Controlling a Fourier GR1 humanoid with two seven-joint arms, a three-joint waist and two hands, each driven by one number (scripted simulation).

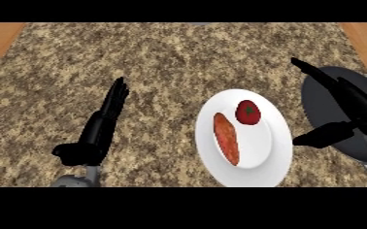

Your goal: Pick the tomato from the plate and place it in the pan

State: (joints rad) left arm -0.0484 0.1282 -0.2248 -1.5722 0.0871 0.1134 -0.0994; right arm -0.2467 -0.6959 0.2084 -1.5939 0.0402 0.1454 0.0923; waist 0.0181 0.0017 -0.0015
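A red tomato (248, 112) with a green stem spot sits on the upper right part of a white plate (269, 162). The dark grey pan (319, 104) lies at the right edge, partly hidden by my right hand. My right hand (342, 97) is open to the right of the plate, its fingers stretched up-left over the pan and its thumb pointing toward the plate's right rim. It touches nothing. My left hand (100, 126) rests open at the lower left, fingers straight, far from the plate.
An orange, elongated vegetable (226, 138) lies on the plate left of the tomato. The speckled granite counter (172, 63) spreads across the view, with wooden edges (10, 34) at the top corners.
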